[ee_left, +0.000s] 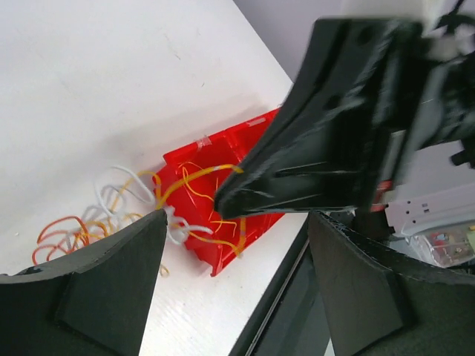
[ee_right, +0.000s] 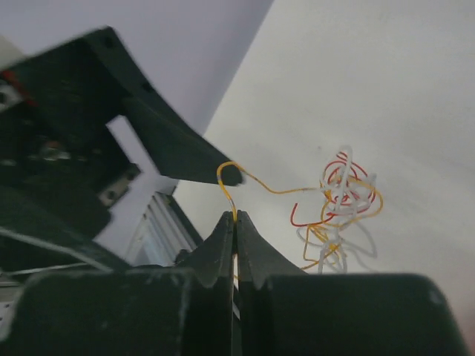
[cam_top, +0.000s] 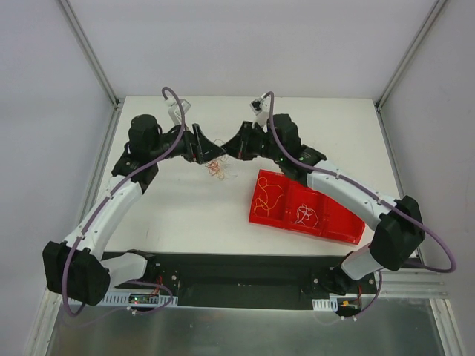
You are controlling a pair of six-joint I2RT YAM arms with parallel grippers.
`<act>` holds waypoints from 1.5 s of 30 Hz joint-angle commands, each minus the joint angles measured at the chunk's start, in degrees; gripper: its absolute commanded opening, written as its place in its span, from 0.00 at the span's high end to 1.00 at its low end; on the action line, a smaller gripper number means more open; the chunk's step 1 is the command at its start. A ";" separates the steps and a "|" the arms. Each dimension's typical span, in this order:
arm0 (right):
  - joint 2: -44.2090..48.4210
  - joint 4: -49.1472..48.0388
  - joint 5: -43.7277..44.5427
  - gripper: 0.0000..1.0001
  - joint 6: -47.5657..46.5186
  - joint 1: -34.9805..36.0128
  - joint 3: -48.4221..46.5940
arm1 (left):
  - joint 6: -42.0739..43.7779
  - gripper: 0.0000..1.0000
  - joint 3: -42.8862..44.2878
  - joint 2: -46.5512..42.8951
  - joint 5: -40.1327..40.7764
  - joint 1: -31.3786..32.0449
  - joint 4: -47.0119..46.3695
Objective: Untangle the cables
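The thin, curly orange-white-red cables (cam_top: 217,167) are bunched at twelve o'clock; one strand (ee_right: 274,191) is pinched by the right fingers (ee_right: 221,248), seemingly for drawing out, left fingers (ee_left: 111,289) spread.

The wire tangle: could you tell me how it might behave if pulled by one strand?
Probably springy, not limp: the yellow strand pinched in the right tool holds an arc. Likely very light and snag-prone: the tangle is thin interlocked curls, so the whole bunch may drag along.

Thin orange, white, red cables (cam_top: 217,167) in loose tangle on table (cam_top: 185,215)
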State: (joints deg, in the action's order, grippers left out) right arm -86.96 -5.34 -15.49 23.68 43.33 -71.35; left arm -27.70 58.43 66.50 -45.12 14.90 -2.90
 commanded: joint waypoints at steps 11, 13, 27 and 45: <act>-0.23 -12.24 -6.67 1.00 20.26 5.18 -12.40 | 3.97 0.41 -2.46 7.75 13.67 2.24 1.83; 0.03 -10.22 -5.52 1.00 19.83 5.53 -15.38 | 3.28 0.43 -2.18 10.31 12.52 2.24 2.11; 0.48 -2.84 -4.64 1.00 16.31 5.01 -29.72 | -5.87 0.53 -1.48 19.11 11.03 -9.00 7.64; 0.56 -11.87 -8.15 1.00 20.69 2.99 -15.84 | -5.08 0.17 -17.82 -26.06 7.17 -14.46 3.70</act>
State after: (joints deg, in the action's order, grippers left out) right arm -87.77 -8.23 -21.47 41.69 47.05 -88.23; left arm -34.65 44.84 46.19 -34.41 0.38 4.03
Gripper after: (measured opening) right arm 0.009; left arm 0.781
